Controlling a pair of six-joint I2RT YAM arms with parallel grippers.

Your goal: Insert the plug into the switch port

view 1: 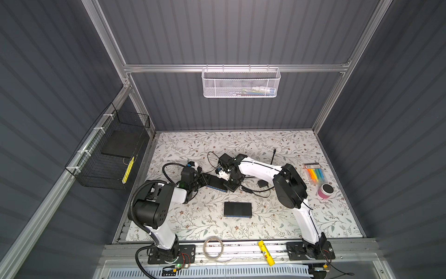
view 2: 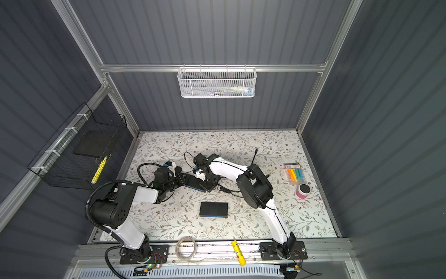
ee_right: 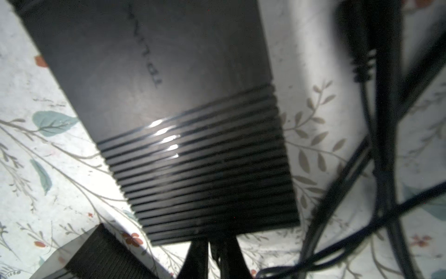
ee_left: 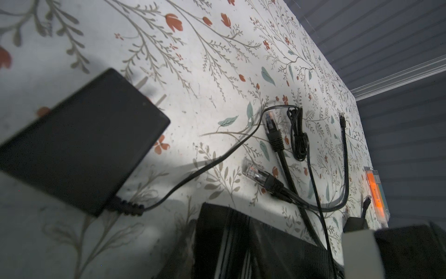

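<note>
Two tools flanked the switch (view 1: 216, 183): left tool (view 1: 205, 180) clamping its 9 o'clock end steady, right tool (view 1: 228, 185) closed at 3 o'clock.

1. Both top views: high overhead, facing down, sharing the whole worktop (view 1: 265, 224).
2. Left wrist: behind left gripper (view 1: 204, 180), facing Ethernet cables (ee_left: 275, 139) ahead.
3. Right wrist: behind right gripper (ee_right: 213, 244), close over network switch (ee_right: 169, 96).

Left arm (view 1: 164, 232): white shells, black joints, ribbed black hose (view 1: 131, 205).
Right arm (view 1: 253, 172): white shells, thin black cable (view 1: 263, 165).
Base plates (view 1: 188, 252): black, bolted.
</note>
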